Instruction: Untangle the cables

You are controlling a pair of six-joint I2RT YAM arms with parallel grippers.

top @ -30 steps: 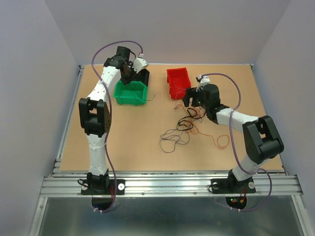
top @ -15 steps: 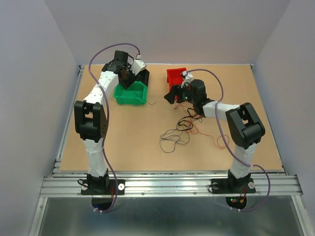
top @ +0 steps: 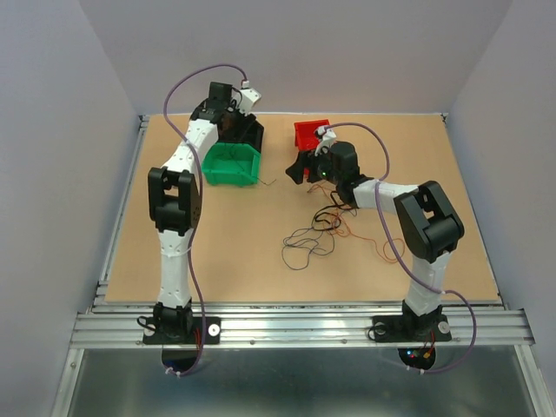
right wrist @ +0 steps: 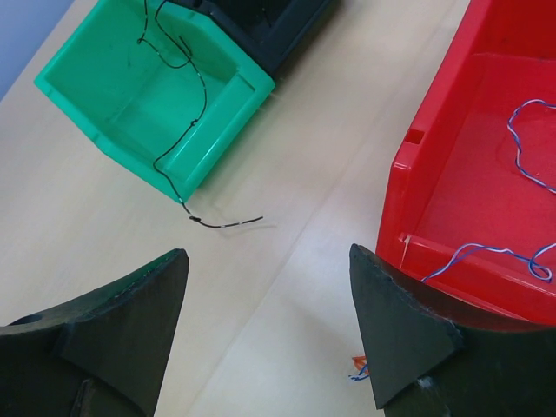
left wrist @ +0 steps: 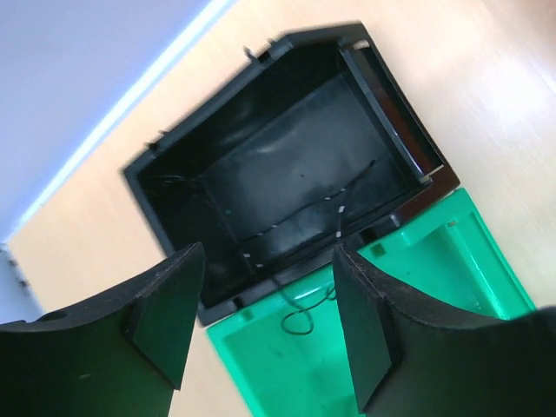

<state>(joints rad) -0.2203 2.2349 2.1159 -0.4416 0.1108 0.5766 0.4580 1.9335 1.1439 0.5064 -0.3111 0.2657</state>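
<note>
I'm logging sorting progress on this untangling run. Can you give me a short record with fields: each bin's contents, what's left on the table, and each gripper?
black bin: holds part of a thin black cable
green bin: the same black cable crosses it and trails over its wall onto the table
red bin: blue cable inside
table: tangle of orange and black cables, clumped
left gripper: open, empty, above the black bin
right gripper: open, empty, over bare table between green and red bins
</note>
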